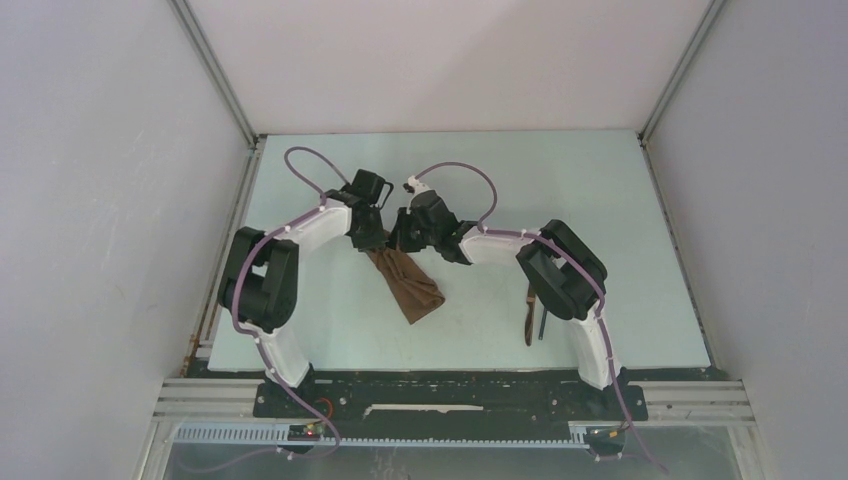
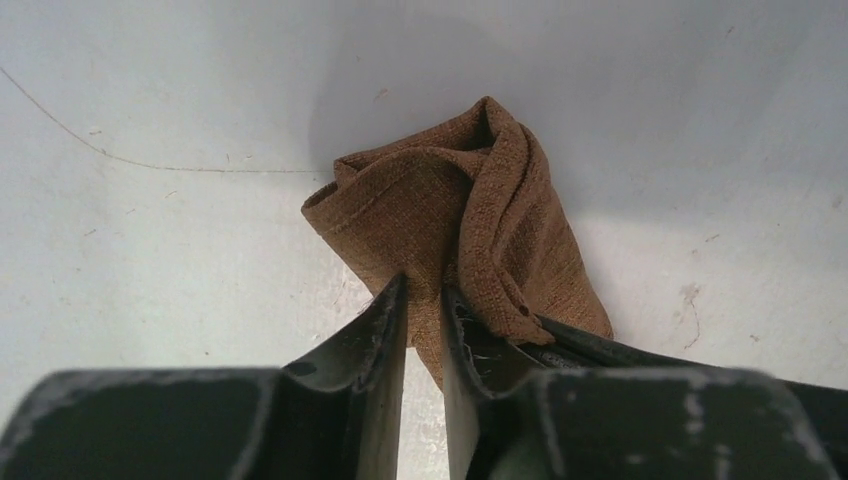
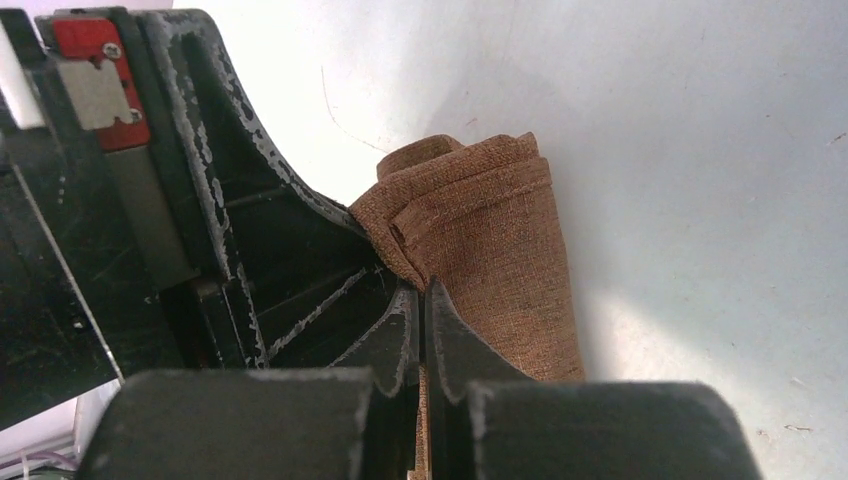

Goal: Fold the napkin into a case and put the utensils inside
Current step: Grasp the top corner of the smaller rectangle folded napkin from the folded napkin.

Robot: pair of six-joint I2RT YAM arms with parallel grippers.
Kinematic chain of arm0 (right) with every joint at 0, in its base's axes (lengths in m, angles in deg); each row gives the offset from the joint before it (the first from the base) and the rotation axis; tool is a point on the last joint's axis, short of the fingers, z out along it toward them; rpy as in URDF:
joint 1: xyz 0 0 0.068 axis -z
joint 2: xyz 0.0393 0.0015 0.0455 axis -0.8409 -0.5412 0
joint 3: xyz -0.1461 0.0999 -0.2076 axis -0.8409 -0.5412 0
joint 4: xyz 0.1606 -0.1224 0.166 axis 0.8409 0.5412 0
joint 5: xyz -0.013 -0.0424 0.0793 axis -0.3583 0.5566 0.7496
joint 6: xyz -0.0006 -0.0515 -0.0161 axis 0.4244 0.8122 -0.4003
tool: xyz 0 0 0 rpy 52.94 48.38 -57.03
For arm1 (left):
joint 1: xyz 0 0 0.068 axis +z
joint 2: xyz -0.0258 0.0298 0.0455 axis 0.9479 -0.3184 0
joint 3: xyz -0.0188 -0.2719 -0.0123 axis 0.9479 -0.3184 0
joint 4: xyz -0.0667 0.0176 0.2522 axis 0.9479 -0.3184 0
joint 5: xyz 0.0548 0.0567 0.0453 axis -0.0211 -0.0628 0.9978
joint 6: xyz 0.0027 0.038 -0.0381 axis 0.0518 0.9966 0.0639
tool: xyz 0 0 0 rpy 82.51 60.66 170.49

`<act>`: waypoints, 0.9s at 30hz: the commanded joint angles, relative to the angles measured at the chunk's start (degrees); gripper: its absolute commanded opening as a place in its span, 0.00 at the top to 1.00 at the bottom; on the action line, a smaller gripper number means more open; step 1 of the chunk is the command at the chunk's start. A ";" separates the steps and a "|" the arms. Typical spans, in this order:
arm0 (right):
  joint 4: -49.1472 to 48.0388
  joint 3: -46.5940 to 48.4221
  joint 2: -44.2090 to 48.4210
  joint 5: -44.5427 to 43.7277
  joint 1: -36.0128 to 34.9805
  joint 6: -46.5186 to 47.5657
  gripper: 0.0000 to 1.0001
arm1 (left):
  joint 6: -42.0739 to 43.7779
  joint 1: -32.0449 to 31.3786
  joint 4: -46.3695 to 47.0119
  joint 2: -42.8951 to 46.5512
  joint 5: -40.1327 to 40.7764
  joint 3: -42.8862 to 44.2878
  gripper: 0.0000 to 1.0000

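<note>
The napkin (image 1: 410,287), brown cloth folded into a narrow strip, lies near the middle of the table (image 1: 560,190). It runs from its raised 11 o'clock end down toward 5 o'clock. The right gripper (image 3: 422,300) is clenched on that raised end, with a thin layer of cloth pinched between its fingers. The left gripper (image 2: 425,295) meets the same end from 9 o'clock. Its fingers are narrowly apart with a cloth edge between them, and I cannot tell whether they grip it. The utensils (image 1: 531,318) lie at 4 o'clock from the napkin, well apart and partly under the right arm (image 1: 565,270).
</note>
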 commanded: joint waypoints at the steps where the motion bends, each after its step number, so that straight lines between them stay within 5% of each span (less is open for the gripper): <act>1: -0.66 -0.44 3.11 0.95 -0.14 -0.84 1.00 | 1.01 -0.14 -0.85 -0.26 3.30 2.25 0.82; 4: 0.36 -0.53 3.21 1.08 -0.21 -1.28 1.00 | 1.13 -0.15 -1.18 -0.02 4.06 2.64 0.99; 16: -2.25 -1.40 -0.70 4.64 -1.51 -6.90 1.00 | 3.26 3.68 1.91 4.35 -5.51 -1.96 1.00; 27: 8.55 -0.44 -0.97 -7.91 -4.54 5.08 1.00 | 3.39 3.80 2.94 7.79 -6.40 -3.43 1.00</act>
